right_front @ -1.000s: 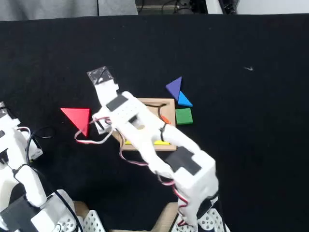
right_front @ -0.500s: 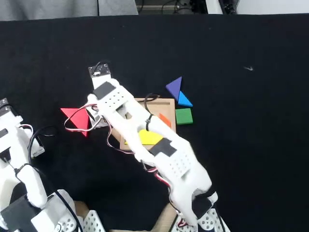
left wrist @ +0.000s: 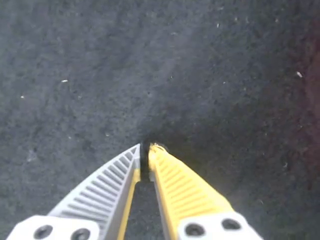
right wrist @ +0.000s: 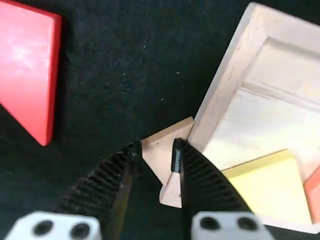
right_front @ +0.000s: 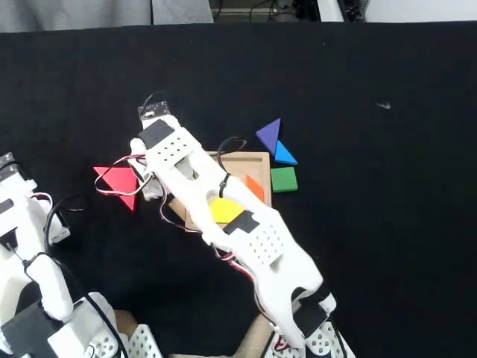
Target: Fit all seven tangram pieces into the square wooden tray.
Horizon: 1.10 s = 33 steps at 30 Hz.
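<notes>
Wood piece point(right wrist: 159, 162) lies on the desk point(right wrist: 125, 60), touching the tray point(right wrist: 225, 85) corner. Right gripper point(right wrist: 155, 147) is open around it. It looks light, hard and smooth, so hold its straight edges.

Soft light from above: a pale sheen on the flat red wooden triangle point(right wrist: 22, 55), and shadow pooled beneath my left claw point(left wrist: 146, 146).

Black cloth-covered table point(right_front: 387, 224), grey curtain point(right_front: 74, 13) behind
</notes>
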{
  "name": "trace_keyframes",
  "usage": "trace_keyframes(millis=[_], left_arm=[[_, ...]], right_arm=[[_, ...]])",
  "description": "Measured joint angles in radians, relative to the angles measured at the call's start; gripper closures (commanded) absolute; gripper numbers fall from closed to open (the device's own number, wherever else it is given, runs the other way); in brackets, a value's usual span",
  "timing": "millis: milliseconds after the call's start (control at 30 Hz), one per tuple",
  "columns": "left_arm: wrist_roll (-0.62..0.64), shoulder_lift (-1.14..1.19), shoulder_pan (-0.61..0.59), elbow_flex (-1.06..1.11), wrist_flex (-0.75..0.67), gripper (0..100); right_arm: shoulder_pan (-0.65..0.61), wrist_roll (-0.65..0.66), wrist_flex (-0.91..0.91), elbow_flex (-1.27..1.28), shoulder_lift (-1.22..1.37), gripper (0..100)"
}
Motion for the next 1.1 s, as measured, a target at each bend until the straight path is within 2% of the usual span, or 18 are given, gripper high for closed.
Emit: trace_keyframes(millis=[200, 367, 567, 733, 833, 900, 1100], left_arm=[[0.002, 0.0, 0.003, 0.0, 0.0, 95], [0.0, 0.0, 0.003, 0.0, 0.0, 95], [0.002, 0.0, 0.003, 0.0, 0.0, 95], [0.002, 0.0, 0.003, 0.0, 0.0, 95], [0.002, 0.0, 0.003, 0.0, 0.0, 95], [0.002, 0.0, 0.003, 0.0, 0.0, 95], [0.002, 0.0, 0.003, 0.0, 0.0, 95]], right_arm=[[0.006, 0.008, 0.003, -0.009, 0.023, 88.8], [-0.028, 0.115, 0.0, -0.038, 0.028, 88.8], [-0.061, 0.175, 0.054, -0.149, 0.044, 89.1], [-0.026, 0.183, 0.11, -0.247, 0.043, 89.7], [-0.02, 0.183, 0.11, -0.236, 0.043, 99.2], [-0.026, 0.183, 0.11, -0.204, 0.043, 96.9], [-0.029, 0.183, 0.11, -0.18, 0.044, 98.5]])
